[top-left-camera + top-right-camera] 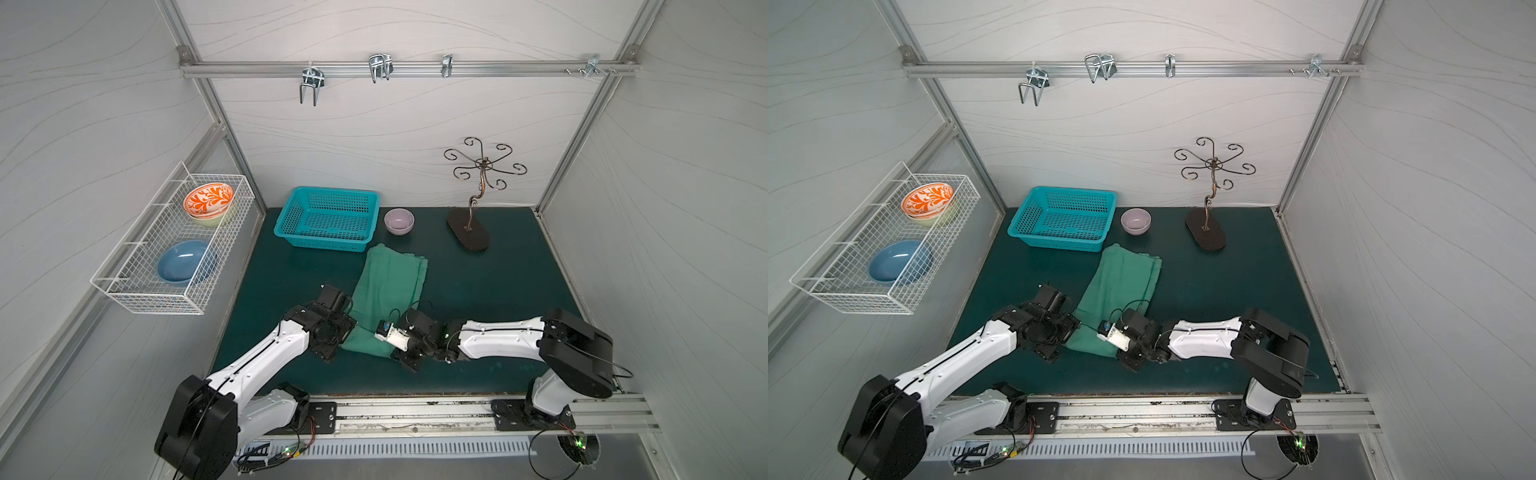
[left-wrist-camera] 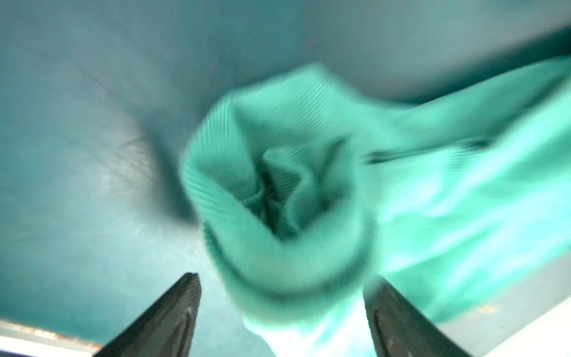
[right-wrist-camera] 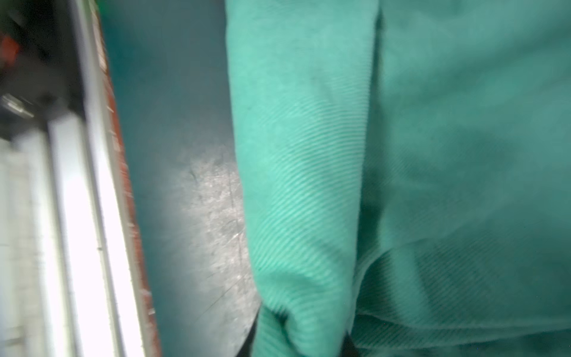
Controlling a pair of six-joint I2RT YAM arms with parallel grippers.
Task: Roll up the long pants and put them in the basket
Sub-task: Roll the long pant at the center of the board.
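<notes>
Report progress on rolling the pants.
Done: pants lie folded into one long strip, near end curled into a small roll. In hand: right gripper pinches the near end; left gripper stands open at the roll. Left: most of the strip, flat toward the basket.

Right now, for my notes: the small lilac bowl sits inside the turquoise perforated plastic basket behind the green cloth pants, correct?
Not inside: both top views show the small lilac bowl beside the turquoise plastic basket, on the dark mat, behind the green cloth pants.
</notes>
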